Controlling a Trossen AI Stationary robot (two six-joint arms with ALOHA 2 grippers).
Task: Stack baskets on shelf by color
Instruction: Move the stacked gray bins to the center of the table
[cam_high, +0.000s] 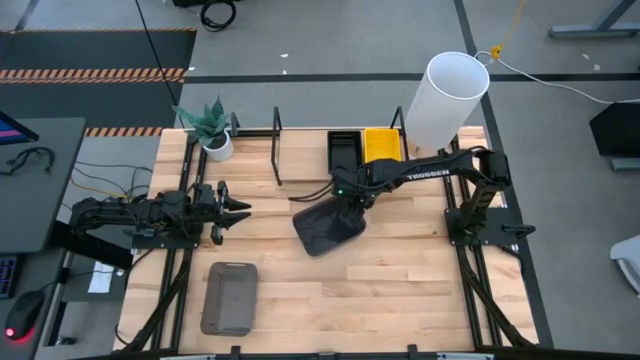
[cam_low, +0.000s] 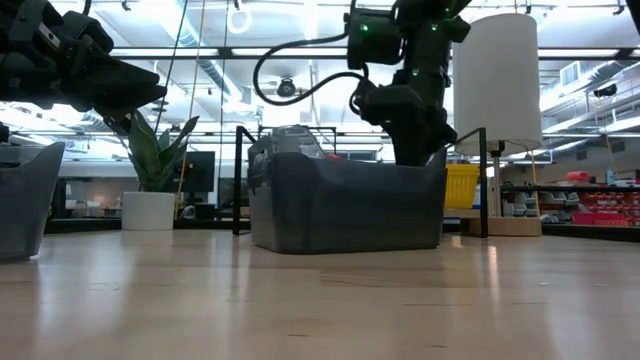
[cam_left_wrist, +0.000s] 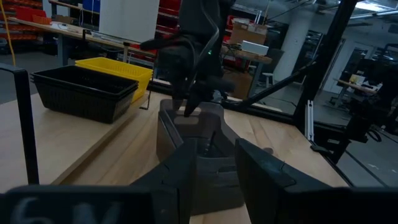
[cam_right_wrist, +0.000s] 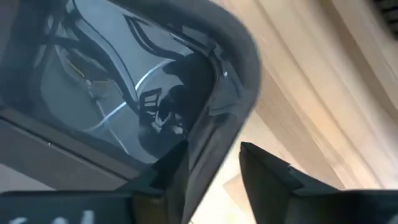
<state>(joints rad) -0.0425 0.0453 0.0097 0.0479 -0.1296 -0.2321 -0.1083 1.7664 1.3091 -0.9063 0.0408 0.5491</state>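
A smoky-grey basket (cam_high: 322, 230) sits at mid-table, turned askew, its base on the wood (cam_low: 345, 245). My right gripper (cam_right_wrist: 212, 168) is open and comes down over the basket's far rim, one finger inside the basket and one outside. My left gripper (cam_high: 238, 208) is open and hovers left of the basket, pointing at it, with nothing between its fingers (cam_left_wrist: 216, 165). A second grey basket (cam_high: 230, 297) lies flat near the table's near edge. A black basket (cam_high: 344, 150) and a yellow basket (cam_high: 382, 144) stand side by side on the shelf (cam_high: 300, 160). My right gripper straddles the grey basket's rim at a rounded corner (cam_right_wrist: 214, 140), coming from above. Bare wood shows between the outer finger (cam_right_wrist: 267, 174) and the rim. I cannot tell whether the inner finger (cam_right_wrist: 168, 177) touches the wall. The basket stays on the table.
A tall white cylinder (cam_high: 445, 98) stands at the shelf's right end. A potted plant (cam_high: 212, 130) is at its left end. Black shelf uprights (cam_high: 277, 140) rise between them. Bare tabletop lies to the right of and in front of the mid-table basket.
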